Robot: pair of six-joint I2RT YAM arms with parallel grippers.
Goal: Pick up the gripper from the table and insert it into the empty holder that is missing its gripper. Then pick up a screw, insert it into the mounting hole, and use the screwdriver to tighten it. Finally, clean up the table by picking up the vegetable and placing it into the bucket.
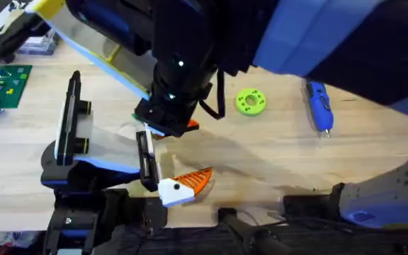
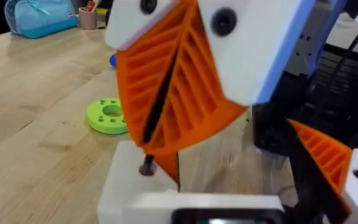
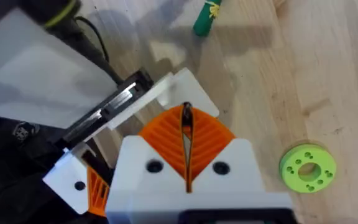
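Step in hand: screw insertion. The right arm is carrying a screw (image 3: 186, 116) down toward the mounting hole.
Right gripper (image 3: 186, 132): white fingers with orange ribbed pads are pressing together on the thin dark screw, tip pointing down, and hovering just above the white bracket.
Left gripper: it is held out over the table under the right gripper. I cannot tell whether it is open or closed.
The gripper (image 1: 180, 187): the white block with black dot and orange pad is a fingertip of the left gripper, still on its arm.
Screwdriver (image 1: 319, 106): the blue pen-shaped tool is lying untouched on the table, well apart to the right.
Vegetable (image 3: 205, 15): the small green-topped piece is lying on the bare wood beyond the holder, not yet cleared.
Other items: a green disc (image 1: 250, 101) is resting between the holder and the screwdriver, and a taller black upright (image 1: 69, 120) is standing left of the holder.
Next move calls for: lining the screw tip up squarely with the hole, lowering it straight and releasing only once it is standing on its own. Fetching the screwdriver follows.
Risk: a tilted screw is likely to topple on release.
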